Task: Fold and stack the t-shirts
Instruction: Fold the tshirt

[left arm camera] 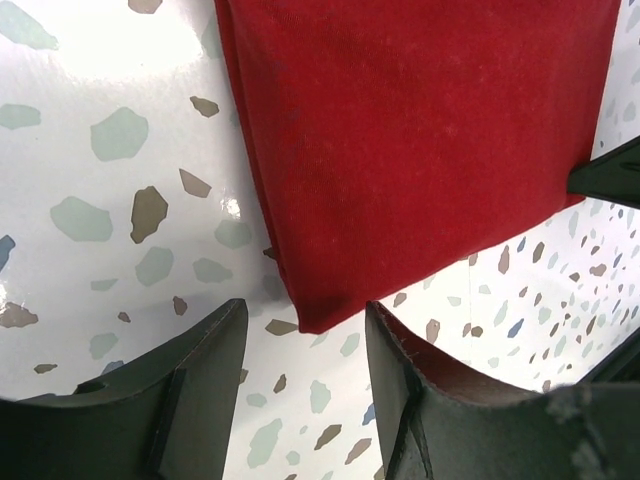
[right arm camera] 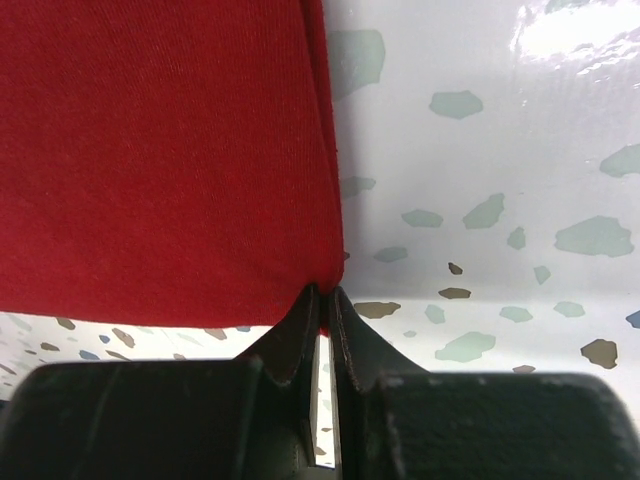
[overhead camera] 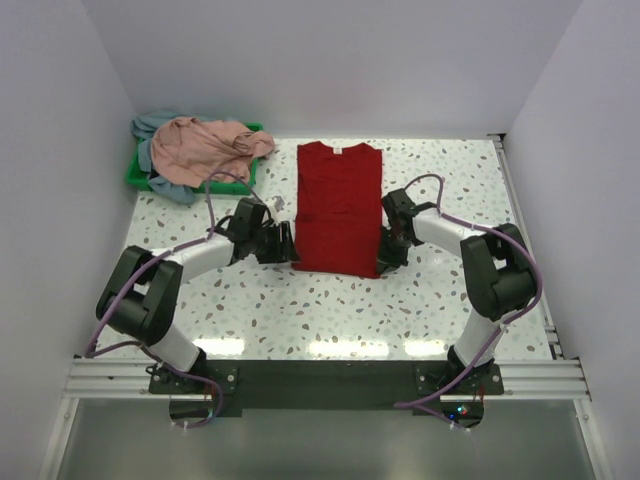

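Plain bright red cloth t-shirt point(overhead camera: 337, 205) lies on the counter point(overhead camera: 430, 300) folded narrow, my right jaws pinched on its near corner, my left jaws wide astride the other; dusty pink shirt point(overhead camera: 205, 148) and grey-blue shirt point(overhead camera: 150, 124) sit unfolded in the green tray point(overhead camera: 133, 178).

Bright, even light falls from above: the speckled table point(overhead camera: 330, 310) carries a row of white glare patches on the near side of the red t-shirt point(overhead camera: 338, 205). Shadows are soft and thin, hugging the red t-shirt's edges, plainest just right of its hem in the right wrist view. In the 2 wrist views the red t-shirt's weave is fairly sharp, the dark fingers point(left arm camera: 190, 400) below it blur, and glare whitens the table beside it.
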